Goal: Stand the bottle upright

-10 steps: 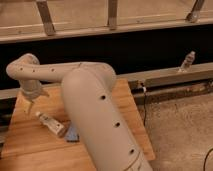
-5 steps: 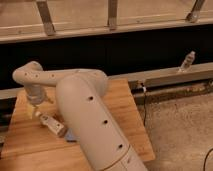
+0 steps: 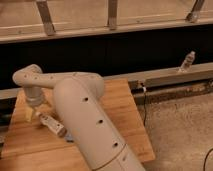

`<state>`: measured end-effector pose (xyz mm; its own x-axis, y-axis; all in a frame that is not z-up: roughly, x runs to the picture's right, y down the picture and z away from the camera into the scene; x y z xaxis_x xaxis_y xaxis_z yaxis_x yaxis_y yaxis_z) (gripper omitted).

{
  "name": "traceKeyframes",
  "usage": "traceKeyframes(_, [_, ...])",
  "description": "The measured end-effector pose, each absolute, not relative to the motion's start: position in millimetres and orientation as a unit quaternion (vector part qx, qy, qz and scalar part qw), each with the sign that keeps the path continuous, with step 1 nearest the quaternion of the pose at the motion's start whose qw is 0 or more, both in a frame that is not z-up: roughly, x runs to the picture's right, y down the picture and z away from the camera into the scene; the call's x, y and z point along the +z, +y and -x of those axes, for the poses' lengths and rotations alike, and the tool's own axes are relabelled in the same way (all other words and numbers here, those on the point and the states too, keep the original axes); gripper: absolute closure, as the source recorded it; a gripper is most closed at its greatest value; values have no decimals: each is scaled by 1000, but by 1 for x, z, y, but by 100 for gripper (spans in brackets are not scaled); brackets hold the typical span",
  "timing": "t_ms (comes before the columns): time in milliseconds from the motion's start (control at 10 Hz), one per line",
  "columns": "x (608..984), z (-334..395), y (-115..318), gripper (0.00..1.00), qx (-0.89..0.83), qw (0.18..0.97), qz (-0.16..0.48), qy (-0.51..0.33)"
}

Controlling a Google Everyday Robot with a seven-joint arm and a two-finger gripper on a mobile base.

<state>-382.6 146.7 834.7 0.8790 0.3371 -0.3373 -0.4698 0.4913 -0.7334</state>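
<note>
A small clear bottle (image 3: 50,124) with a brownish label lies on its side on the wooden table (image 3: 120,115), cap end pointing up-left. My gripper (image 3: 33,112) hangs from the white arm (image 3: 80,105) at the table's left side, just above and left of the bottle's cap end. I cannot tell whether it touches the bottle. The arm's bulk hides the table's middle.
A blue object (image 3: 68,136) lies under the bottle's lower end, partly hidden by the arm. A second small bottle (image 3: 187,61) stands upright on the ledge at the far right. A dark cable (image 3: 145,102) hangs from the ledge just past the table's right edge. Beyond it is gravelly floor.
My gripper has come down and a little toward the lying bottle's cap end. The bottle has not moved.
</note>
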Motion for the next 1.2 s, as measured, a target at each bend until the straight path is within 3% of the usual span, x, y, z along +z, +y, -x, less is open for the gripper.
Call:
traceKeyframes(900, [858, 378, 172, 22, 244, 839, 479, 86])
traceKeyframes(1200, [859, 377, 171, 46, 245, 839, 479, 86])
